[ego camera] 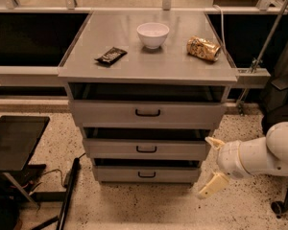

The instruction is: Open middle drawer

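The middle drawer (146, 149) is the second of three stacked grey fronts under the grey cabinet top, with a small black loop handle (146, 149) at its centre. It looks shut, in line with the other fronts. My gripper (211, 166) is at the drawer stack's right edge, level with the middle and bottom drawers. Its two cream fingers are spread apart, one finger (213, 142) near the middle drawer's right end, the other lower by the floor. It holds nothing.
On the cabinet top (149, 66) stand a white bowl (152, 34), a dark snack bar (111, 55) and a crumpled gold bag (203, 48). A black stand (14, 140) and cables lie on the floor at left. A chair base (283, 202) is at right.
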`<state>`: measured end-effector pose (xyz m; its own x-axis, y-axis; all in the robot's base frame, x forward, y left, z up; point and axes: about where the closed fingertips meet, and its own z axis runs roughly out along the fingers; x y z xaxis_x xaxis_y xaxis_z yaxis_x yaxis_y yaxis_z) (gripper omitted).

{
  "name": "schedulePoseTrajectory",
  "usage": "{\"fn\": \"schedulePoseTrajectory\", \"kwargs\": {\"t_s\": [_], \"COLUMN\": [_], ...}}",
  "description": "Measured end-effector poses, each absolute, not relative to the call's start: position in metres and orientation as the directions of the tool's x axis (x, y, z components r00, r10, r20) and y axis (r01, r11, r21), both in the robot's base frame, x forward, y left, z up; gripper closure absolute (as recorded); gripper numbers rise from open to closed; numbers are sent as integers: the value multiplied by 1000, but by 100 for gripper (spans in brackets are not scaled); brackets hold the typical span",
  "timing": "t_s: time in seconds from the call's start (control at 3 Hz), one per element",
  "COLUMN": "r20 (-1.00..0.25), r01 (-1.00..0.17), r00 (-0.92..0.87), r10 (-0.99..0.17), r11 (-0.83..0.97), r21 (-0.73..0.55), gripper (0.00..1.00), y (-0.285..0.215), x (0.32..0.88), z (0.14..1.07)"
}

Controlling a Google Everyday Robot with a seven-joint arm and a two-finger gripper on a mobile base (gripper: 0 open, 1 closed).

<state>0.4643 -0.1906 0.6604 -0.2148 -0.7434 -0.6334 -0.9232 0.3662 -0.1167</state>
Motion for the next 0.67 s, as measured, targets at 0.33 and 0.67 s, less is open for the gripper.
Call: {"fn": "schedulePoseTrajectory", "kwargs": {"t_s": [0.33,0.67], "r20": [-656,-688], "r01": [-899,-846], "r00": [-225,-239], "r10": [-720,-685], "r11": [414,495], "r21": [-146,-198], "gripper": [0,0], "y": [-191,-185], "x": [480,515], "z": [652,635]}}
